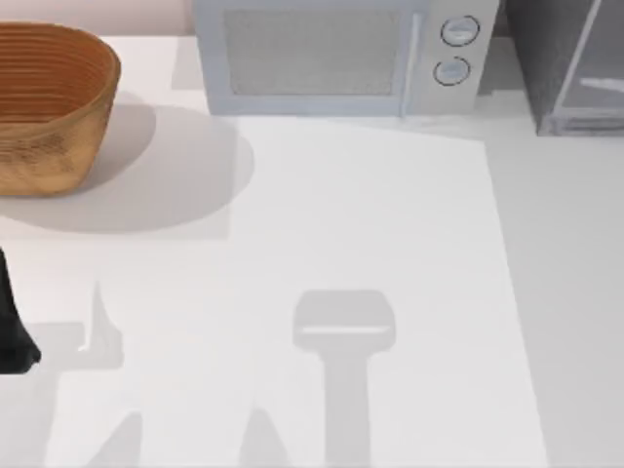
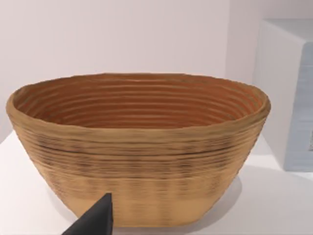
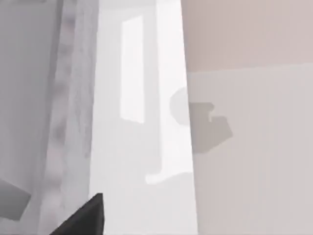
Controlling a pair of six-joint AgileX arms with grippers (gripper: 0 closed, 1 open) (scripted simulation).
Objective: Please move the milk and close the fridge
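While the top view looks down on the white table (image 1: 390,292), a wicker basket (image 1: 49,102) sits at its far left, a light-grey microwave (image 1: 331,54) with two dials stands at the back centre, and the dark grey fridge (image 1: 570,63) is in the back right corner, its lighter panel angled across the front. A black bit of the left arm (image 1: 12,336) pokes in at the left edge, well short of the basket.

Left wrist view: the basket (image 2: 139,161) is close ahead on the table, upright, and what can be seen of its inside is bare. The microwave's side (image 2: 288,93) is just beside it. One dark fingertip (image 2: 95,220) shows at the lower edge; can't tell whether the left gripper is open or closed.

Right wrist view: grey speckled fridge surface (image 3: 46,98) next to a pale panel (image 3: 142,122), wall beyond. One dark fingertip (image 3: 85,218) at the lower edge; right gripper's state can't be told either.
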